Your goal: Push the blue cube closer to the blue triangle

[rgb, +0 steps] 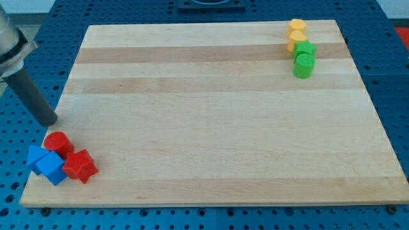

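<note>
Below my tip (50, 120) lies no block.

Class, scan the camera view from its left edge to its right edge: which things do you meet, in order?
My tip, off the wooden board's left edge → blue triangular block → blue cube → red star-shaped block → far across, the yellow and green blocks, stacked in one column, so unordered. The red cylinder overlaps the blues.

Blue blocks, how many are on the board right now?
2, both at the view's bottom left: the blue cube and, touching it on the left, the blue triangle. None seem hidden.
</note>
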